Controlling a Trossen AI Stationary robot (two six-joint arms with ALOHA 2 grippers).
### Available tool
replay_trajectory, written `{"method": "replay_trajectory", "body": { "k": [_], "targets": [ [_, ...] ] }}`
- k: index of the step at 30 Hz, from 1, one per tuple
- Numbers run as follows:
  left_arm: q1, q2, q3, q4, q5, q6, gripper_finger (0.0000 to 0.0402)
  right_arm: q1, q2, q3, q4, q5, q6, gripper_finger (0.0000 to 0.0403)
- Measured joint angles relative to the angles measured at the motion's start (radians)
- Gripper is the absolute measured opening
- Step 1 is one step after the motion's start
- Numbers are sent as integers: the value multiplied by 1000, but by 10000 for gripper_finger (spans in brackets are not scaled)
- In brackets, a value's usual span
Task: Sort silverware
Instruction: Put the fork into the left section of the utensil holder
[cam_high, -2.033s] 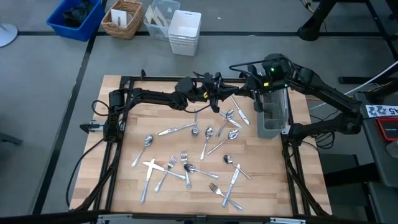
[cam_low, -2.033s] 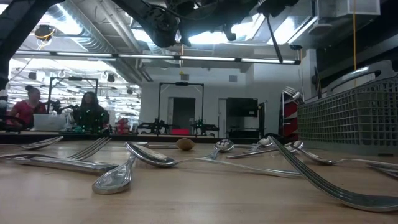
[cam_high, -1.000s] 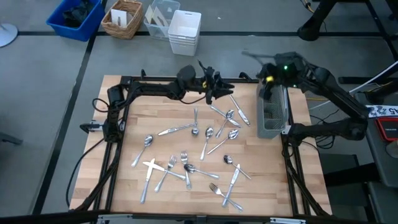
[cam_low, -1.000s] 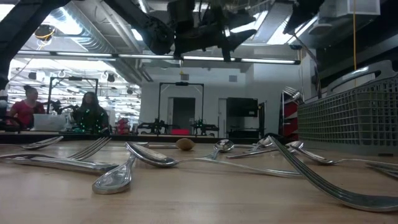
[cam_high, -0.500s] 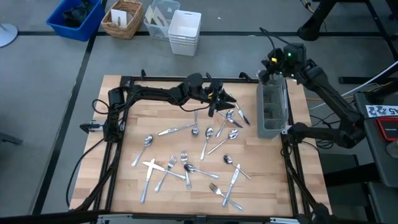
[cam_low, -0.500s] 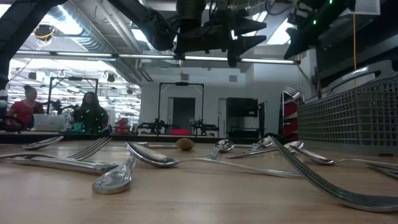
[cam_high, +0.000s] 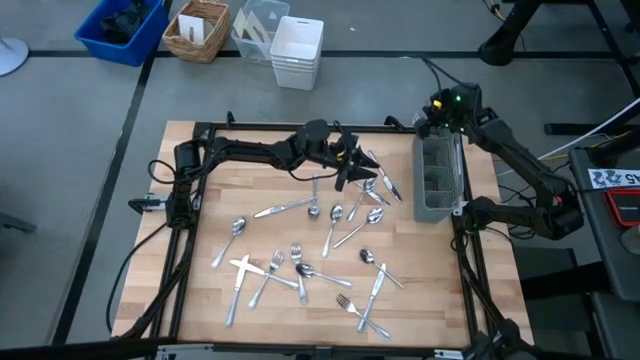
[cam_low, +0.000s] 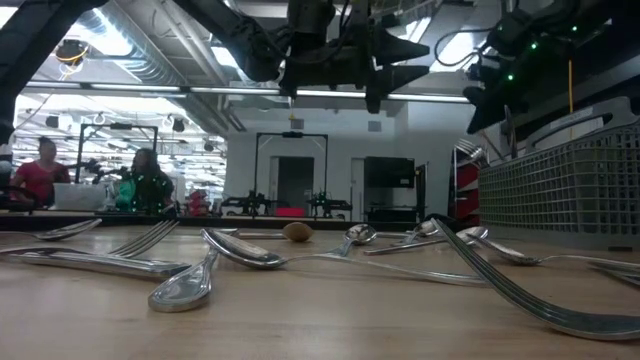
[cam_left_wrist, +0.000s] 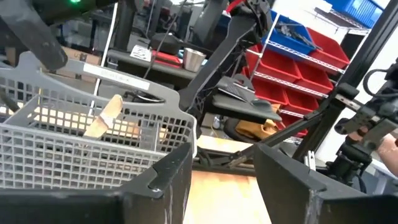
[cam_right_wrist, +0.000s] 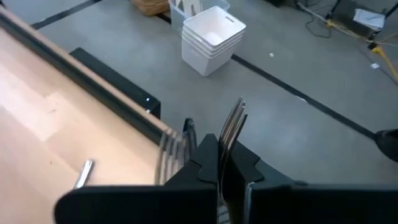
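Note:
Several pieces of silverware (cam_high: 335, 215), forks, spoons and knives, lie flat and scattered on the wooden table (cam_high: 215, 310). The grey mesh caddy (cam_high: 440, 180) stands at the table's right edge. Above the caddy's far end, my right gripper (cam_high: 440, 108) is shut on a fork (cam_right_wrist: 234, 119). My left gripper (cam_high: 355, 165) hovers open over the far spoons, pointing level at the caddy (cam_left_wrist: 93, 137). Nothing is between its fingers (cam_left_wrist: 168, 180). My right gripper pinches the fork between its two fingers just behind the tines (cam_right_wrist: 225, 142). The tines stick out forward past the fingertips, so the fingers lie along the fork. The fingers hide the handle. The fork is lifted clear, slanting downward from above.
A black frame (cam_high: 260, 127) borders the table. Beyond the far edge, on the floor, stand stacked white bins (cam_high: 297, 50), a wicker basket (cam_high: 197, 28) and a blue bin (cam_high: 120, 28). People sit far behind the table in the low view (cam_low: 40, 170).
My right gripper has come down toward the caddy's far end with the fork, swinging and rolling as it went, and has stayed shut. My left gripper has shifted a little toward the near edge and the caddy, tipping to level, and has opened part way.

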Motion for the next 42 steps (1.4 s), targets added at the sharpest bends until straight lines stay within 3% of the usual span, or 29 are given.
{"method": "replay_trajectory", "body": {
  "k": [11,26,36,42],
  "targets": [
    [0,0,0,-23,0,1,164,1,0,-35,-47,87,-28,19],
    [3,0,0,-26,0,1,164,2,-1,-34,-65,79,-31,30],
    [18,2,0,-115,3,3,164,2,-1,-32,-74,78,-31,31],
    [17,2,0,-169,4,36,164,2,0,15,-176,51,-30,31]
  ]
}}
